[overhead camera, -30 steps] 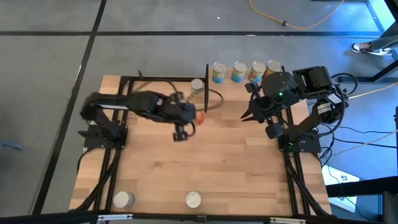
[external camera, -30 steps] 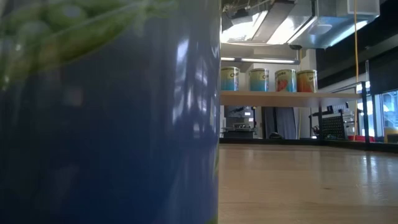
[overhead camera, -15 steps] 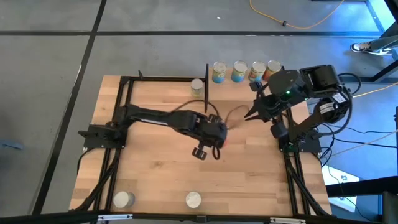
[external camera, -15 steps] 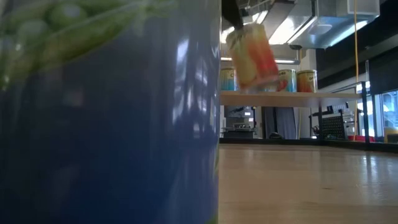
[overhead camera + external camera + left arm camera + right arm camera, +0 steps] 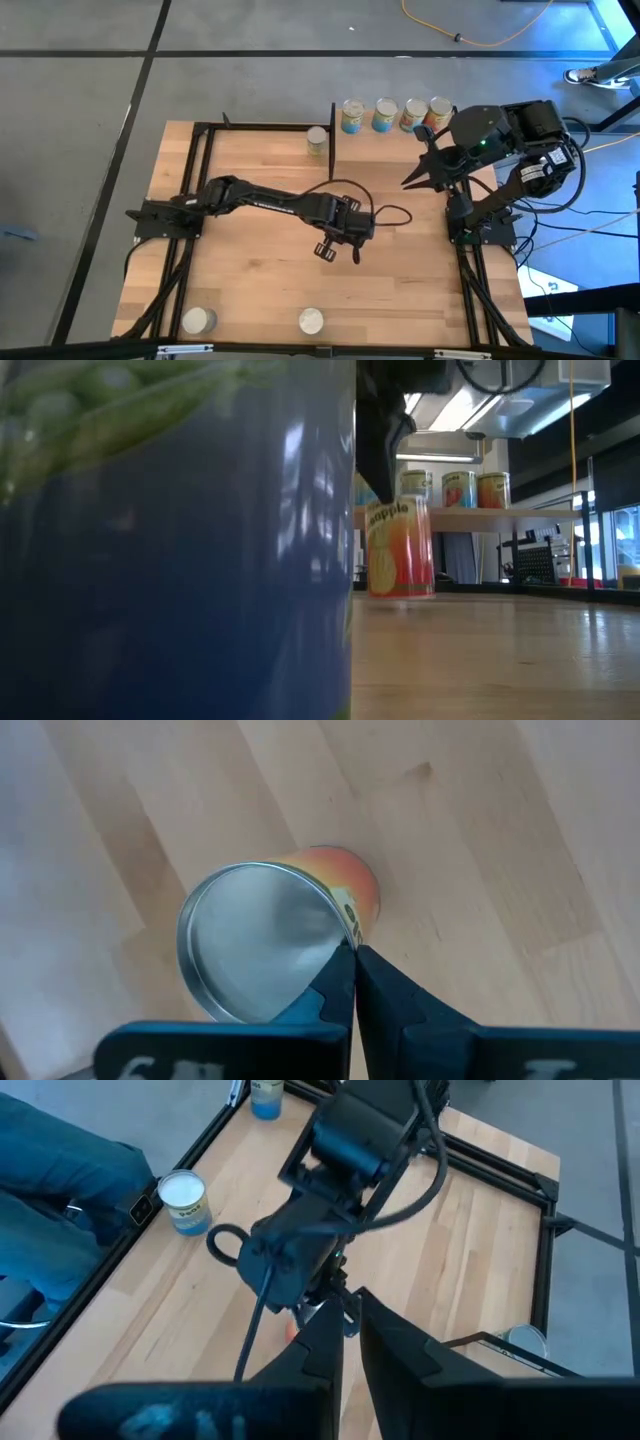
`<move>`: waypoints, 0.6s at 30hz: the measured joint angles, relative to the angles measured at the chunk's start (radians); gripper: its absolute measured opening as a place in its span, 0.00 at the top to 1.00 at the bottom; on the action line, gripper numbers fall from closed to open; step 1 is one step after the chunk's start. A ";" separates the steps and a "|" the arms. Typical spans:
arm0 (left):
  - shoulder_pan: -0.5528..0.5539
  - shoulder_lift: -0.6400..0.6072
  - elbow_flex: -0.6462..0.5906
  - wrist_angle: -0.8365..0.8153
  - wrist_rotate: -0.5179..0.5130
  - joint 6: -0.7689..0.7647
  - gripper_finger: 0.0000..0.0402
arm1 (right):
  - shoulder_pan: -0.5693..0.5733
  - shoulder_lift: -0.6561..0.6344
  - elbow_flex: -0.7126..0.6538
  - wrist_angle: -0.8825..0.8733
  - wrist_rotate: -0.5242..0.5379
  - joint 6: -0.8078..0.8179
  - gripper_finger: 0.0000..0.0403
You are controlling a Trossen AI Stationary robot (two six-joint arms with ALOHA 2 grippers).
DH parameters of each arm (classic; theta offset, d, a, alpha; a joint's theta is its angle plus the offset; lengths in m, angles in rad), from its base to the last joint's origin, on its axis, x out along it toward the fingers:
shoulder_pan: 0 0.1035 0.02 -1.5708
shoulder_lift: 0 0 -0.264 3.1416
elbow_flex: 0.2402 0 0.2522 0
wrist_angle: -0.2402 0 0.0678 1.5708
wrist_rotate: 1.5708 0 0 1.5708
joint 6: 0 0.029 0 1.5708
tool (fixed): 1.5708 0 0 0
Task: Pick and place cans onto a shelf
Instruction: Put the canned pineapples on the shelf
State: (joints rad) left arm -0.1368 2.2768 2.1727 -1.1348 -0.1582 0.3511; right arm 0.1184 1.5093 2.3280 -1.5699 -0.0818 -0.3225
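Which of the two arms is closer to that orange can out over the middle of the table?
The left. Its gripper is right at the orange can, jaws pressed to the rim. The right gripper hangs well off toward the shelf, away from that can.

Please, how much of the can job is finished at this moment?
Done: four cans stand on the shelf. In hand: the left gripper appears to pinch the rim of an orange can just above the table. Left: that can, one beside the shelf and two at the table's front edge. The right gripper waits by the shelf.
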 joint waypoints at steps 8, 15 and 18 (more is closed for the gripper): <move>0.001 0.022 0.001 0.004 0.019 -0.002 1.00 | 0.000 0.000 0.000 -0.001 0.000 0.000 0.90; 0.000 0.022 0.001 0.005 0.015 -0.006 0.97 | 0.000 0.000 0.000 -0.001 -0.001 0.000 0.90; 0.000 0.022 0.001 0.005 0.015 -0.007 0.95 | 0.000 0.000 0.000 -0.001 -0.001 0.000 0.90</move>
State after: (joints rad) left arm -0.1363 2.2991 2.1735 -1.1295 -0.1435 0.3438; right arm 0.1184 1.5097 2.3280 -1.5711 -0.0826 -0.3222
